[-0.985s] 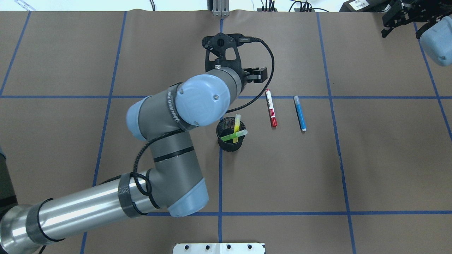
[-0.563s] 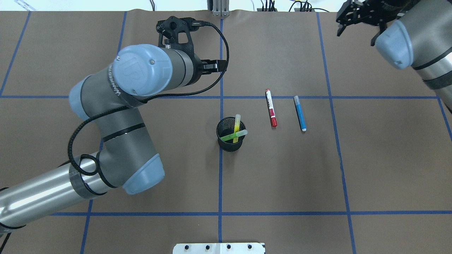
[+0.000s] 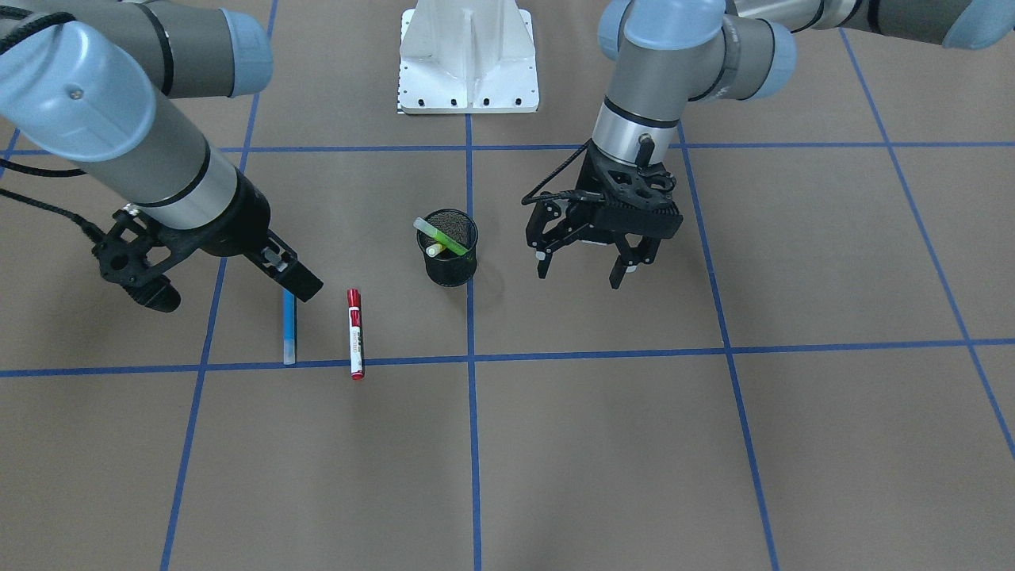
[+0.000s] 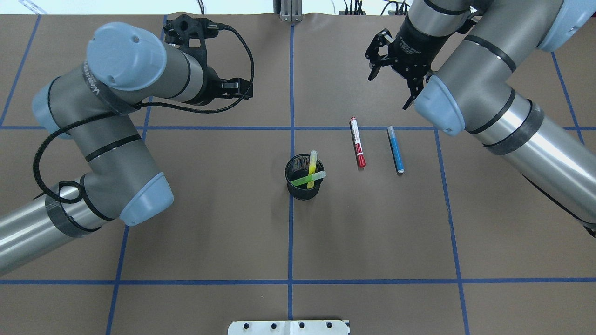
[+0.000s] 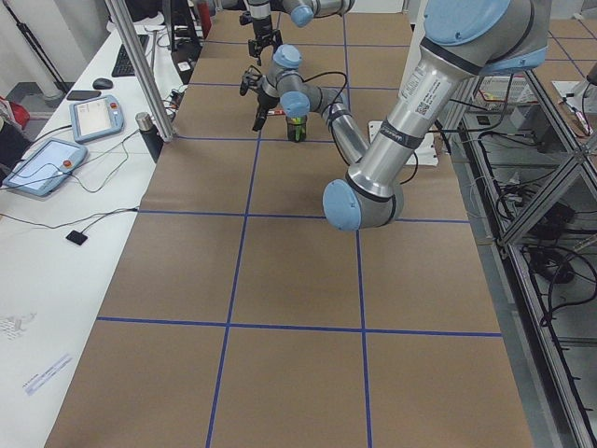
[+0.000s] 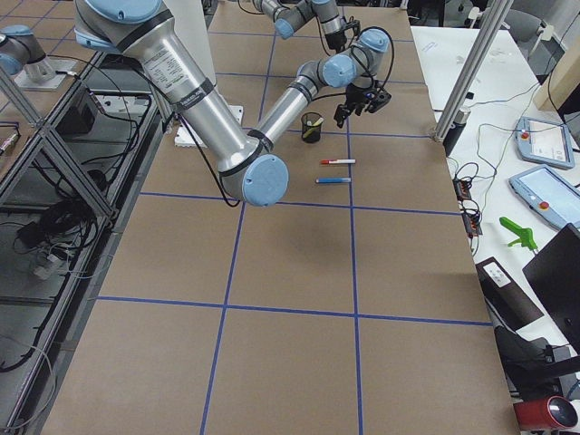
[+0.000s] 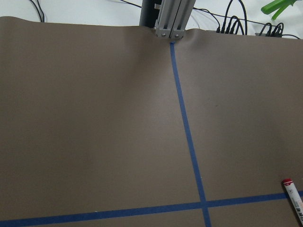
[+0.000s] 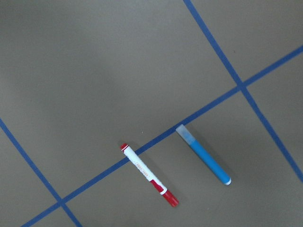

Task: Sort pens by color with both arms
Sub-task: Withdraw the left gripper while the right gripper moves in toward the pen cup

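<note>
We found the left pincer (image 3: 580, 272) and the right pincer (image 4: 389, 89) empty, jaws apart; the red-capped marker (image 4: 357, 148) and blue marker (image 4: 396, 150) lay side by side on the tabletop (image 4: 372, 232)

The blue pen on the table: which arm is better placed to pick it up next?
Probably the right. The right gripper hovers open near the blue pen; the left gripper is across the centre line, past the cup.

The left arm (image 4: 111, 125) and right arm (image 4: 503, 116) are grey tubes with polished silver segments, rounded light-blue joint caps with small screws, and black bands with white lettering. A black braided cable (image 4: 37, 156) loops along the left arm. A black perforated bracket (image 4: 186, 28) sits behind its black jaws.
</note>
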